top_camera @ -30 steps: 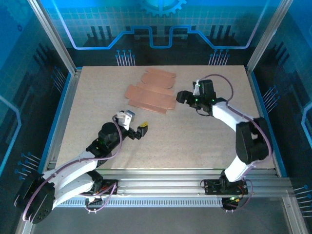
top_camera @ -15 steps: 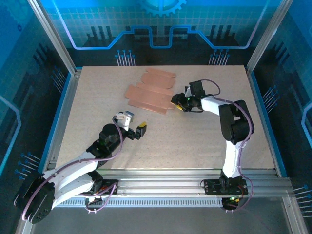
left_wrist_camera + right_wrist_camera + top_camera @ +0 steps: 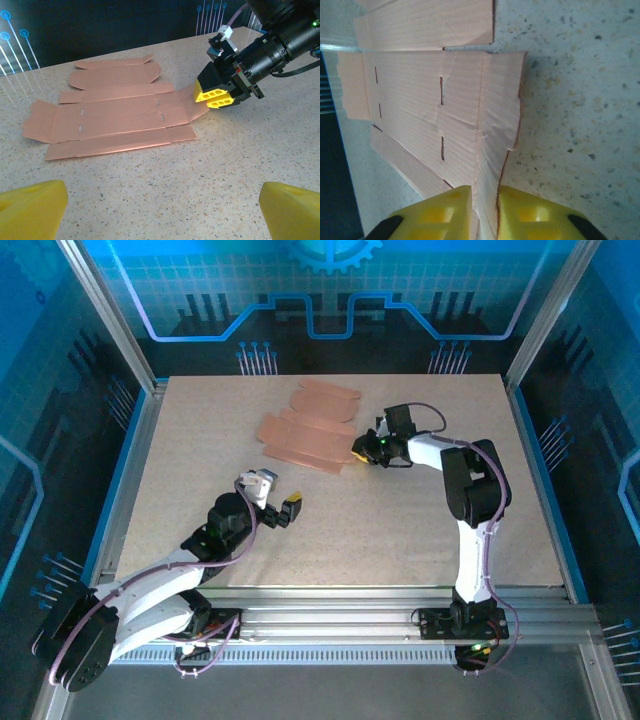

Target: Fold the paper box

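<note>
Lying flat and fully opened out, the paper box (image 3: 308,435) rests on the far middle of the table (image 3: 400,540). It is a salmon-orange die-cut sheet with its long panels side by side, short slits cut in the centre panels and round-cornered flaps on its far side. No wall stands up and no crease looks bent, except perhaps the short end flap on the sheet's right edge, which in the left wrist view appears to rise a little off the surface.

That flap runs into the yellow fingers of the right gripper (image 3: 212,96), which is pinched on it. The right wrist view shows the cardboard edge caught in the narrow gap between the two pads. The left gripper (image 3: 278,495) hovers over the near part of the table, well apart from the sheet, spread wide with nothing in it and facing the cardboard.

By this reading the task is at its very beginning: one flap is gripped and nothing is folded. Raising the side walls, turning in the ends, tucking the tabs into the slits and closing the lid all appear to remain.
</note>
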Robot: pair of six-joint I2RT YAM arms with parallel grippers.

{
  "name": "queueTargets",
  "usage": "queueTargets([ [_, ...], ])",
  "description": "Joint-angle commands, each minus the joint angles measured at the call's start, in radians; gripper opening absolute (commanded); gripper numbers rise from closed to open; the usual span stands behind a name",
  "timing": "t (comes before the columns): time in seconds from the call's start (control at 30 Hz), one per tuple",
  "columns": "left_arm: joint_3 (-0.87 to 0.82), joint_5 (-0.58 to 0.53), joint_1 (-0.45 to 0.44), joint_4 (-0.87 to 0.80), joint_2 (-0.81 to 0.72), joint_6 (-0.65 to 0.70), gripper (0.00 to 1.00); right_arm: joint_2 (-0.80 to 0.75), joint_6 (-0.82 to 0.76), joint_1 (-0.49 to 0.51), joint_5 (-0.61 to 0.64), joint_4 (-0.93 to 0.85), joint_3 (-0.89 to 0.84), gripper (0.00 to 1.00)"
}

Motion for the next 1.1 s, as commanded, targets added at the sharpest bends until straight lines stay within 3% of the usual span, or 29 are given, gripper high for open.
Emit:
queueTargets([
  [0.0,0.009,-0.014,-0.005,0.016,0.000,0.010,0.99,0.015,-0.017,0.002,-0.022,-0.030,0.032,0.07],
  [0.03,0.010,-0.013,-0.005,0.015,0.001,0.008,0.99,0.012,-0.021,0.000,-0.022,-0.034,0.030,0.01],
  [0.27,0.073,-0.040,0.001,-0.107,-0.009,-0.075,0.99,-0.112,-0.108,-0.013,0.002,-0.082,-0.053,0.00],
  [0.5,0.171,-0.003,0.131,-0.274,-0.001,-0.299,0.99,-0.297,-0.210,-0.047,-0.043,-0.159,-0.200,0.00],
  [0.73,0.234,0.048,0.254,-0.383,0.009,-0.437,0.99,-0.488,-0.324,-0.055,0.009,-0.297,-0.338,0.00],
  [1.07,0.292,0.137,0.288,-0.389,0.172,-0.525,0.99,-0.725,-0.368,-0.109,0.059,-0.416,-0.542,0.00],
])
